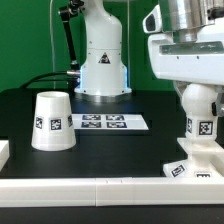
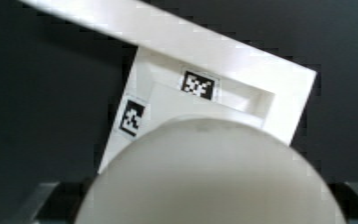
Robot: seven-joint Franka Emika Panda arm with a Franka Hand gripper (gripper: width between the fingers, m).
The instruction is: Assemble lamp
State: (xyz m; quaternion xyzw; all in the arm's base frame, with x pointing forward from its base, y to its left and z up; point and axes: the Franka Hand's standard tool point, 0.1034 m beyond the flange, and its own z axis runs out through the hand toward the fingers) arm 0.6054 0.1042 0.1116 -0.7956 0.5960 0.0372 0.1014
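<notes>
My gripper [image 1: 197, 90] is at the exterior view's right, shut on the round white bulb [image 1: 201, 118], which it holds upright with a tag on its side. The bulb's lower end meets the flat square base [image 1: 188, 168]; whether it is seated I cannot tell. In the wrist view the bulb [image 2: 202, 170] fills the foreground between my dark fingers [image 2: 51, 203] of the gripper [image 2: 197, 208]. The base [image 2: 247, 100] lies beyond it with two tags showing. The cone shade [image 1: 52, 120] stands alone, narrow end up, at the exterior view's left.
The marker board [image 1: 103, 122] lies flat mid-table. The robot's pedestal [image 1: 101, 62] and a black cable stand at the back. A low white wall [image 1: 100, 186] runs along the front edge, also in the wrist view [image 2: 149, 25]. A white block [image 1: 3, 152] sits at the left edge.
</notes>
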